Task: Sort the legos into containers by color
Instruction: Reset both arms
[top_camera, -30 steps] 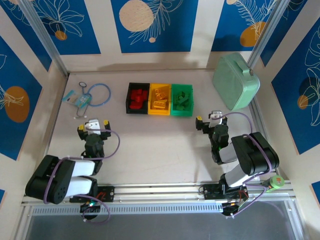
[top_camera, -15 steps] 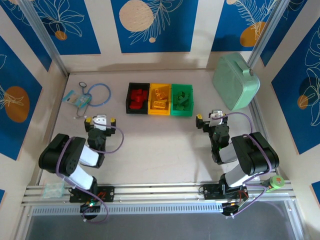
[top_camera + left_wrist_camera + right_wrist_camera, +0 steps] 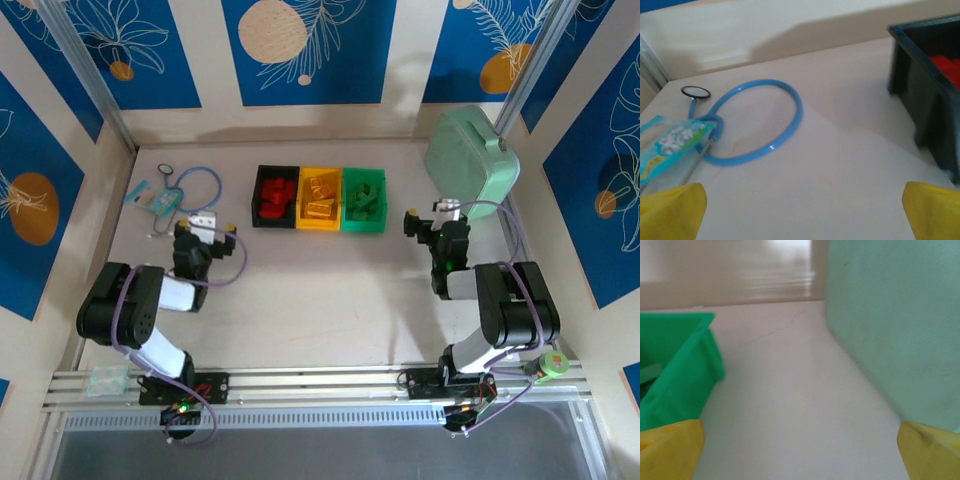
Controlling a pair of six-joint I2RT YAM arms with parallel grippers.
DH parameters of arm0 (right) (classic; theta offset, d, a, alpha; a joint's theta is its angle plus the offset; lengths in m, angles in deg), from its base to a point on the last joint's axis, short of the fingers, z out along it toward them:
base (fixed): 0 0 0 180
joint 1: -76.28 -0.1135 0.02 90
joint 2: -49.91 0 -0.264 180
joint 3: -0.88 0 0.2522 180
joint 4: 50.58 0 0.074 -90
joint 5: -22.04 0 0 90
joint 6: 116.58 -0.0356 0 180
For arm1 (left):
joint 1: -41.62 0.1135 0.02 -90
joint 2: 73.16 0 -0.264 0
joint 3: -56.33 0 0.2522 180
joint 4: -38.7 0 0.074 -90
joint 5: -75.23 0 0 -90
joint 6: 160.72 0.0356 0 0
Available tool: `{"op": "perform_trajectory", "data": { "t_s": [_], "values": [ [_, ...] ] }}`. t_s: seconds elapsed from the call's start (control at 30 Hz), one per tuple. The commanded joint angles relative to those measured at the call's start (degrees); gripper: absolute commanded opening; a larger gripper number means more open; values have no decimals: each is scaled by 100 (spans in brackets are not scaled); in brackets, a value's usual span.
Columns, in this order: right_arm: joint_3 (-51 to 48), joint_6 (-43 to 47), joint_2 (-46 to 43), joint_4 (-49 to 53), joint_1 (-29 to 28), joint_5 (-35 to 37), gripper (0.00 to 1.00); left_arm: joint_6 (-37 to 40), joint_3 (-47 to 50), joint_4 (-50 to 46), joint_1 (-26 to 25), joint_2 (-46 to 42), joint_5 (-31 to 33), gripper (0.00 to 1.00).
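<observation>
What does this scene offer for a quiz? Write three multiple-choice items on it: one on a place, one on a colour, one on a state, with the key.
1. On the table, the blue stethoscope lies:
A. at the near edge
B. at the far right
C. left of the black bin

2. The middle bin of the three joined ones is:
A. black
B. yellow
C. green

3. The left gripper has its fingers:
A. open, nothing between them
B. shut and empty
C. shut on the blue stethoscope

Key:
1 C, the top view shows its loop left of the black bin.
2 B, it is yellow and sits between the black bin and the green bin.
3 A, in the left wrist view the fingers stand at opposite corners with bare table between.
</observation>
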Motion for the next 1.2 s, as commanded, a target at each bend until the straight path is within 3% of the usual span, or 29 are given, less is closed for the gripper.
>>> {"op": "perform_trajectory", "data": {
  "t_s": [0.0, 1.17],
  "values": [
    [3, -218, -67, 587, -46, -205, 99, -301, -130, -846, 214, -149, -627, 100],
    [8, -235, -86, 623, -19, -249, 99, -301, -85, -773, 210, -173, -634, 100]
  ]
}}
